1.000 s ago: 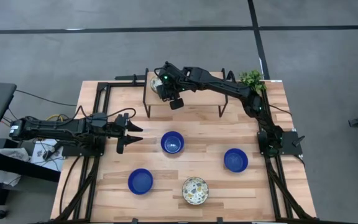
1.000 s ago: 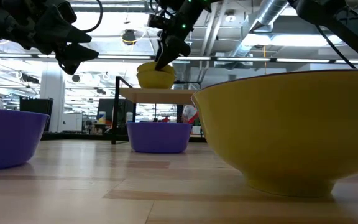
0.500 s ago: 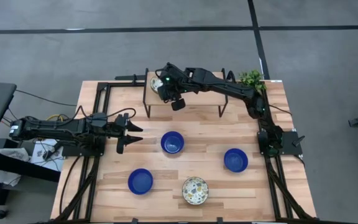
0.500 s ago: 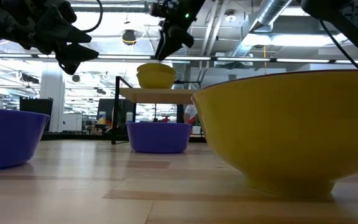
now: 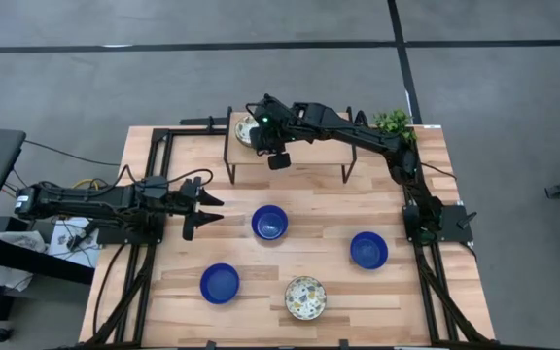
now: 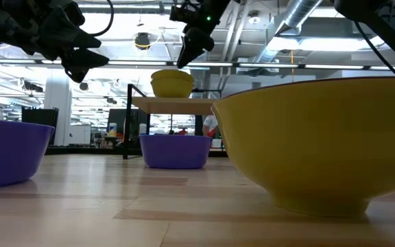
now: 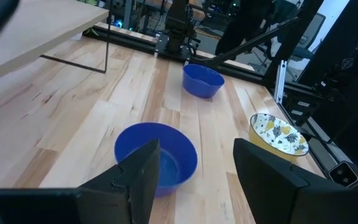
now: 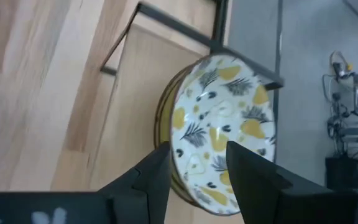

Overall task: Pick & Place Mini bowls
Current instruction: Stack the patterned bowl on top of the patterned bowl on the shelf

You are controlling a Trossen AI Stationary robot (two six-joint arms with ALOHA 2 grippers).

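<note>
Overhead, left to right. The left gripper [image 5: 205,210] hangs above the left part of the table [image 5: 319,190], its fingers [image 7: 263,177] spread apart and holding nothing. Ahead of it, toward the table's middle, sits a blue bowl [image 5: 269,223]; this bowl lies just beyond the fingertips in the left wrist view [image 7: 156,155]. Nearer the front edge, diagonally off the gripper, is a second blue bowl [image 5: 220,283], and right of that a patterned bowl [image 5: 305,297], cream inside with yellow and dark leaf marks. A third blue bowl [image 5: 368,250] lies farther right, well apart from the left gripper and close to the base of the right arm [image 5: 358,139]. At the rear stands a raised wooden shelf [image 5: 309,154] on dark legs. The right gripper [image 5: 263,135] is over the shelf's left end, raised clear of the patterned bowls [image 5: 244,129] stacked there; in the low view it hangs just above the stack's rim [image 6: 171,83] without touching. In the right wrist view the stack's top bowl [image 8: 222,130] shows between and beyond the fingers [image 8: 252,168], which stand apart and empty. A small green plant [image 5: 394,123] sits at the table's back right corner, well beyond either gripper.
</note>
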